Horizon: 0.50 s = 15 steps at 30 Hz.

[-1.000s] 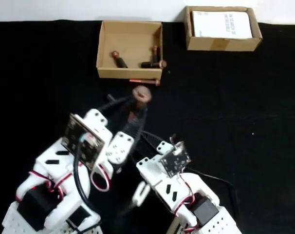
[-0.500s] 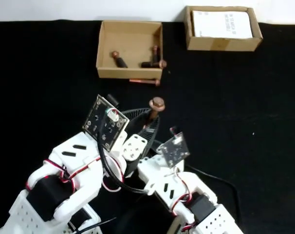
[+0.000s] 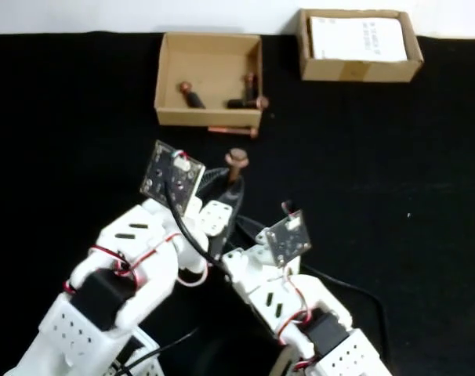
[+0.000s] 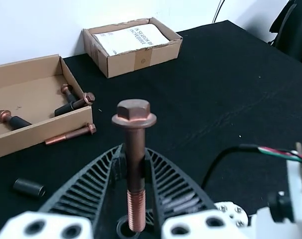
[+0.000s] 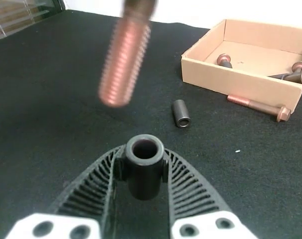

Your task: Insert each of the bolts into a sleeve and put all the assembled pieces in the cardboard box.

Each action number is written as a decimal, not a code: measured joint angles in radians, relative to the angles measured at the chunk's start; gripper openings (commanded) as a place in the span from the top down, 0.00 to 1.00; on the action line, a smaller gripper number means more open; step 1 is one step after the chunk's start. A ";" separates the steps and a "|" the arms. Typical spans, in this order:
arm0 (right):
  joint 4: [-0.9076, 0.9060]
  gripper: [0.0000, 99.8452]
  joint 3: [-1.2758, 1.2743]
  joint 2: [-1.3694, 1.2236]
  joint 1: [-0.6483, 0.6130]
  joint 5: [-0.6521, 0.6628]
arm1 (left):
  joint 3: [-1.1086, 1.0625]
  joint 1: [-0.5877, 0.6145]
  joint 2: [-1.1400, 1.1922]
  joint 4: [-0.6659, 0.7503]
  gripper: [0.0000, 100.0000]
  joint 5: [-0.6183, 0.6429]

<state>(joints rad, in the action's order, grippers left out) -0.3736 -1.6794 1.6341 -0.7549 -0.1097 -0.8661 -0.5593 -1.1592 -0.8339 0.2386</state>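
Bolt [image 4: 134, 159] shifted leftward — left jaws clamp it — near right jaws' gripped sleeve [image 5: 143, 169].

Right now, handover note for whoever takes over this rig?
Left pincer: shut on a bolt, head up, threads down.
Right pincer: shut on a sleeve, bore up; the bolt tip is above it, not in.
Done: three assembled pieces in the cardboard box.
Left: complete this insertion and box it; then the loose bolt by the box front and the loose sleeve on the table.

Bolt [image 3: 237, 159] — in left tool [image 3: 233, 186]
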 measured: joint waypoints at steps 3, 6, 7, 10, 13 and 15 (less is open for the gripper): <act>0.005 0.99 0.000 0.000 0.000 -0.008 | -0.021 0.000 0.000 0.031 0.99 0.000; 0.028 0.99 0.000 0.000 0.003 -0.057 | -0.060 0.000 0.000 0.064 0.99 0.000; 0.037 0.99 0.000 0.000 0.005 -0.066 | -0.075 0.000 0.000 0.074 0.99 0.000; 0.048 0.99 0.000 0.000 0.006 -0.081 | -0.101 0.003 0.000 0.078 0.99 0.000; 0.052 0.99 0.000 0.000 0.018 -0.084 | -0.118 0.002 0.000 0.084 0.99 0.000; 0.052 0.99 0.000 0.000 0.020 -0.084 | -0.127 0.002 0.000 0.086 0.99 0.000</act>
<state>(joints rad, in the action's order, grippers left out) -0.3214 -1.6794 1.6341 -0.7350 -0.1941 -0.9935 -0.5577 -1.1592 -0.7480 0.2386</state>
